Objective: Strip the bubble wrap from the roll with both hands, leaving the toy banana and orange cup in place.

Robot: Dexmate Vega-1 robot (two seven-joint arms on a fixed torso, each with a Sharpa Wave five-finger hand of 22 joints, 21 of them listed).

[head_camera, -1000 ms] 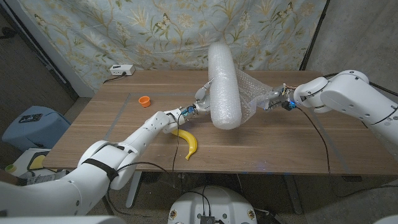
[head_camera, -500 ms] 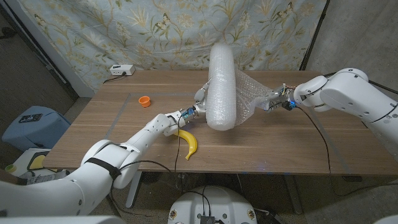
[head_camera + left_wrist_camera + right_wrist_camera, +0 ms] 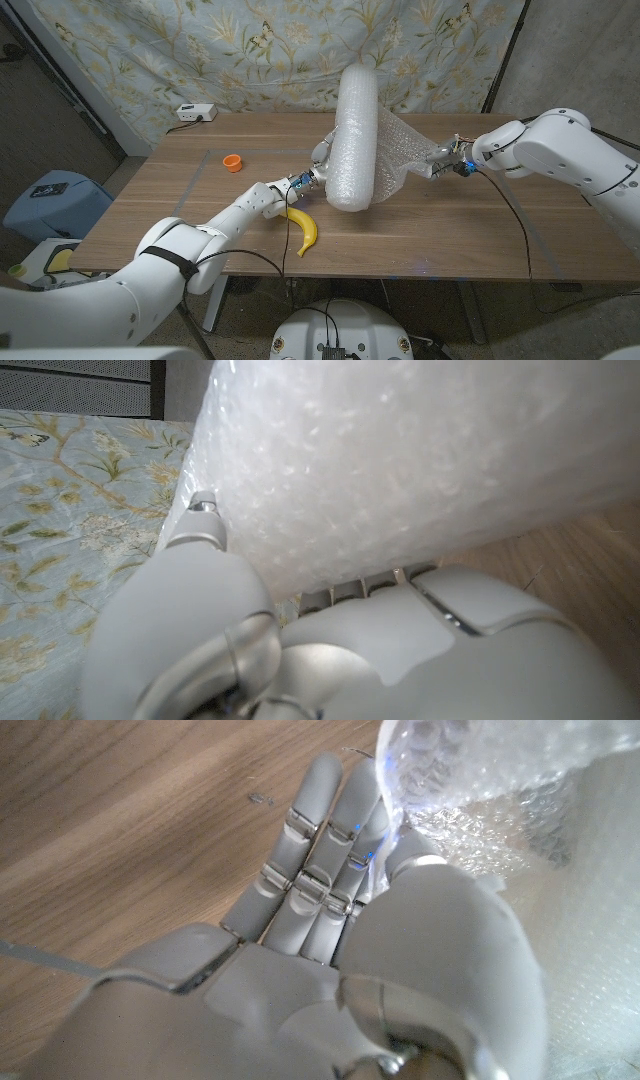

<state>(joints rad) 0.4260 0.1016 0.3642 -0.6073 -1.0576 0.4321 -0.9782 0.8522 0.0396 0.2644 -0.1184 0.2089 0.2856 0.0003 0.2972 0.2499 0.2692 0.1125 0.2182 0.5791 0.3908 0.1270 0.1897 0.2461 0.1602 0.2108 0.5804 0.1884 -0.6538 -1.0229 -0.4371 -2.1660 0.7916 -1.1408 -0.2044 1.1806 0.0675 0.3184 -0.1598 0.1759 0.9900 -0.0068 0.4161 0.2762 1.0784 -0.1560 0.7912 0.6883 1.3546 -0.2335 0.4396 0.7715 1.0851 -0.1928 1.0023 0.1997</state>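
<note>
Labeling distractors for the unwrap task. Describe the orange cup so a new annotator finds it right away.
Start at the wooden table and look to its far left part, well left of the tall bubble wrap roll. The orange cup stands there alone on the bare wood, apart from the toy banana nearer the front edge. It is small, round and open-topped, and the only orange thing on the table.

We see a wooden bench [image 3: 430, 225] with a warm brown grain, standing in front of a pale blue curtain [image 3: 250, 40] printed with leafy branches and butterflies. A small white box [image 3: 196, 113] sits at the bench's far left corner. To the left, on the dark floor [image 3: 50, 150], stands a blue bin [image 3: 45, 200]. A grey wall [image 3: 580, 50] rises at right.
</note>
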